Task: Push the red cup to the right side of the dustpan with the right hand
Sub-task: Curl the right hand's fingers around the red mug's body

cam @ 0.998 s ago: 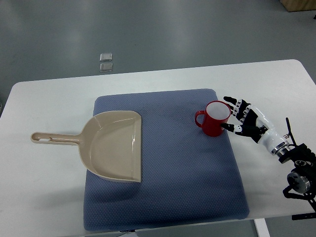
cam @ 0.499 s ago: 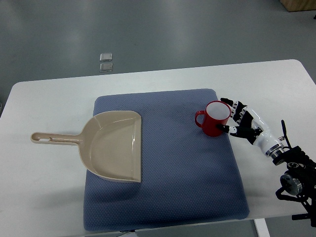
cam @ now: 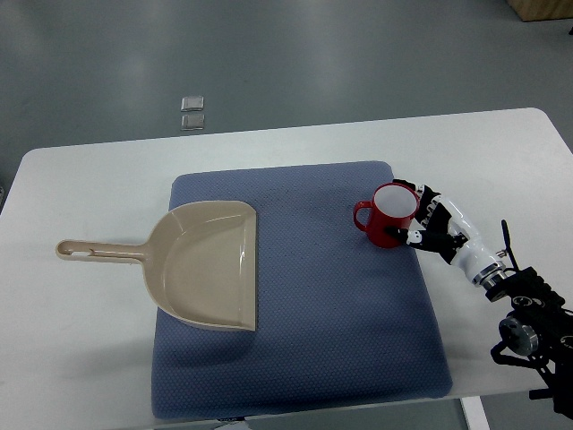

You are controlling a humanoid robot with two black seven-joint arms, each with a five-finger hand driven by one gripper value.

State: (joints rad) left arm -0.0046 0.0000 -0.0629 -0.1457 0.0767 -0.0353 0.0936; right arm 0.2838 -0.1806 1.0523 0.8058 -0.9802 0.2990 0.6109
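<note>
Closer in than before, the right robot hand (cam: pixel 426 219) presses spread fingers (grasping nothing) against the red cup (cam: pixel 389 215).

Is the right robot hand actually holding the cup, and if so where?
Not a clear grasp: the right robot hand rests its fingers against the right side of the red cup, opposite the handle. Whether they wrap around it cannot be told.

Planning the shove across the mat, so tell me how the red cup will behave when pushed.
The cup looks rigid and upright, so it should probably slide as one piece rather than deform. The textured blue mat may grip its base, so a high push from the right robot hand could tip it. Its handle sticks out left, so it might rotate.
</note>
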